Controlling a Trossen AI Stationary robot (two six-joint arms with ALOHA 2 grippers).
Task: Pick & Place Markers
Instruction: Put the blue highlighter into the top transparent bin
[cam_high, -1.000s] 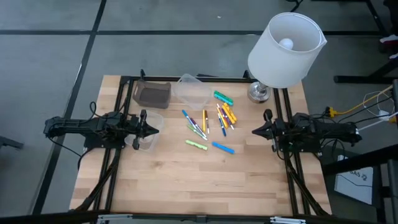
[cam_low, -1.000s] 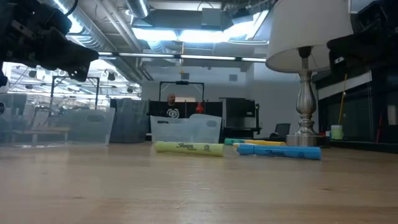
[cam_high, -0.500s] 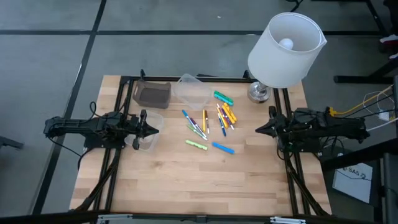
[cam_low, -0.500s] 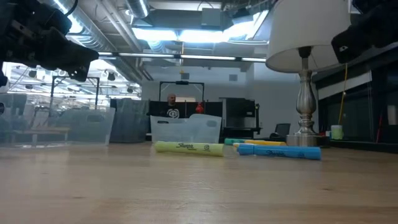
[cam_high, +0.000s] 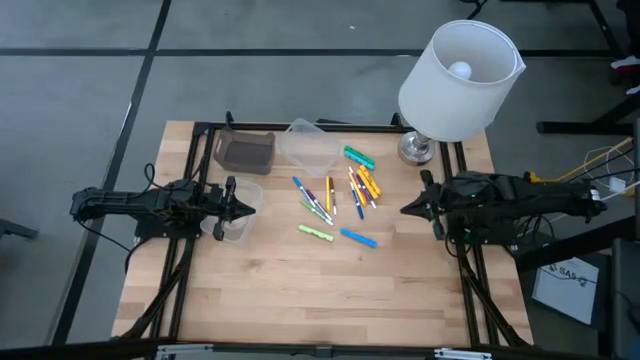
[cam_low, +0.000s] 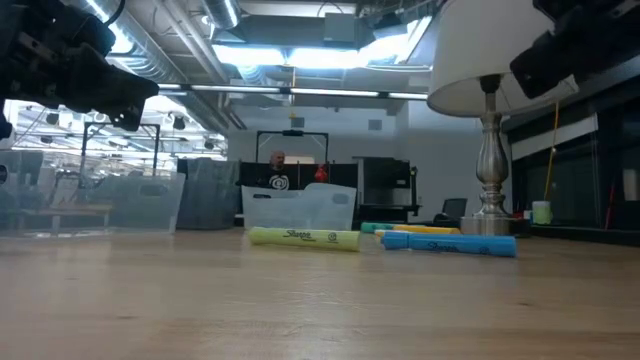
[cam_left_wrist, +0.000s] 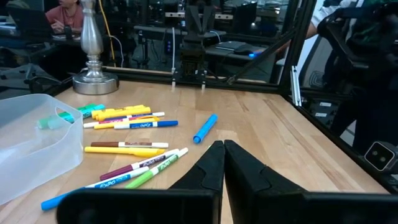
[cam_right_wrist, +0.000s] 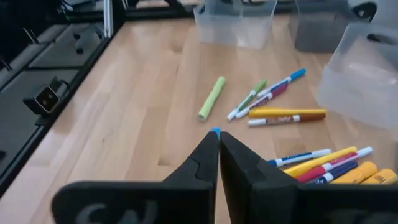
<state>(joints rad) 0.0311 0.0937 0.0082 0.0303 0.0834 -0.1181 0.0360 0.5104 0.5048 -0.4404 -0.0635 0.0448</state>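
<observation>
while both of my arms hang over the pale wooden table (cam_high: 300, 300), my right gripper (cam_high: 404, 209) sits at the right of centre in the overhead frame, its two dark fingers pressed together with nothing between them, pointing toward the scattered thin markers in blue, green, yellow and orange (cam_high: 335, 200). those markers lie loose in the middle of the frame, apart from my fingertips: a yellow-green highlighter (cam_high: 315, 232) and a light blue highlighter (cam_high: 359, 238) lie lowest in the cluster, the thinner pens above them. my left gripper (cam_high: 250, 208) waits at the left of centre, also closed and empty, above a small clear plastic tub (cam_high: 240, 224). a larger clear plastic container (cam_high: 309, 145) and a dark grey box (cam_high: 243, 152) stand in the upper middle, just above the markers. a white-shaded lamp on a silver base (cam_high: 458, 80) occupies the upper right. from the table-level camera the two highlighters lie flat at mid-frame, and a person shows far behind them
</observation>
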